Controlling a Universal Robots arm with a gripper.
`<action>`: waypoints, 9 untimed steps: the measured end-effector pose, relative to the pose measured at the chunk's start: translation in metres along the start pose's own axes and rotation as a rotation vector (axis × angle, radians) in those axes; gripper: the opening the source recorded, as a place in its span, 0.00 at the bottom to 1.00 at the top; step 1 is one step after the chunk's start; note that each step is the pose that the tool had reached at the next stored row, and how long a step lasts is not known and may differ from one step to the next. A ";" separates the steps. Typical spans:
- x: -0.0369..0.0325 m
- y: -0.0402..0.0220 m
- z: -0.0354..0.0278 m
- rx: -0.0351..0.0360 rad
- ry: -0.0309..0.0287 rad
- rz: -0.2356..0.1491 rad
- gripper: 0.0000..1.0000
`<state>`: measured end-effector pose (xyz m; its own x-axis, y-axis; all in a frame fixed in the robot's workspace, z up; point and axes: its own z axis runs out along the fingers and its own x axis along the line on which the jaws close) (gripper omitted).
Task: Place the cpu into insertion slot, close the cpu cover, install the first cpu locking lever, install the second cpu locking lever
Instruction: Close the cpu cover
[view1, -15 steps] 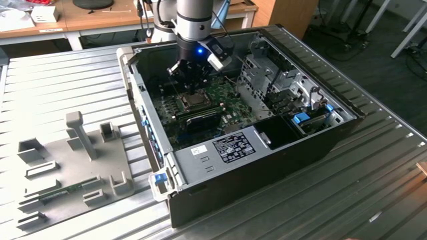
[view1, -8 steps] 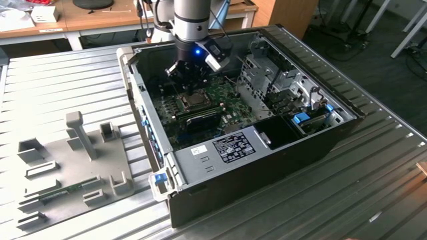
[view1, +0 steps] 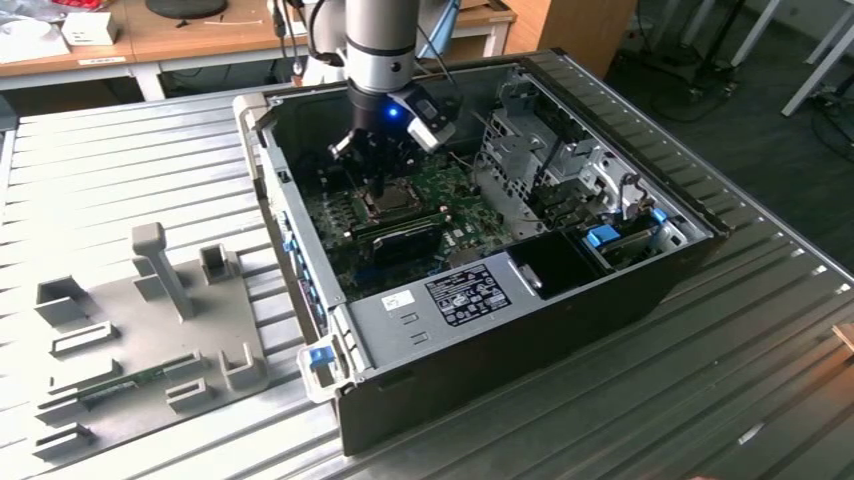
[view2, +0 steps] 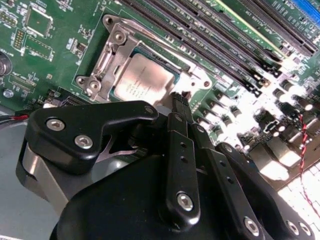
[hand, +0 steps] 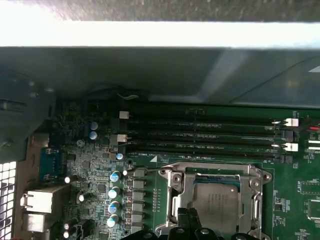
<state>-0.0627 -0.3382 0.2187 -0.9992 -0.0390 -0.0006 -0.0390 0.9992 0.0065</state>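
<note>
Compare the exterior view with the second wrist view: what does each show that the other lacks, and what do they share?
Exterior view: the whole open computer case, the ribbed metal table under it, and a grey fixture plate at the exterior view's left.
Second wrist view: close detail, with the cpu seated beneath the closed cpu cover and the cover's screws.
Both: the gripper, jaws together, its tip at the socket's edge, plus the green board and the black memory slots.

The silver-grey cylindrical arm (view1: 378, 40), upper middle of the exterior view, bore a blue light (view1: 391, 112) and a pale box (view1: 430, 130); its matte black gripper (view2: 179, 99) had slim fingers (view2: 180, 150) studded with silver screws (view2: 184, 201).
</note>
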 end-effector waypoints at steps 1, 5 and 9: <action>0.0001 0.0000 0.0000 0.0001 0.0001 0.000 0.10; 0.0008 0.0001 0.0016 -0.0002 -0.0002 0.000 0.10; 0.0017 0.0001 0.0048 0.0000 -0.0002 0.000 0.10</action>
<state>-0.0644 -0.3381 0.2139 -0.9992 -0.0389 -0.0008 -0.0389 0.9992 0.0065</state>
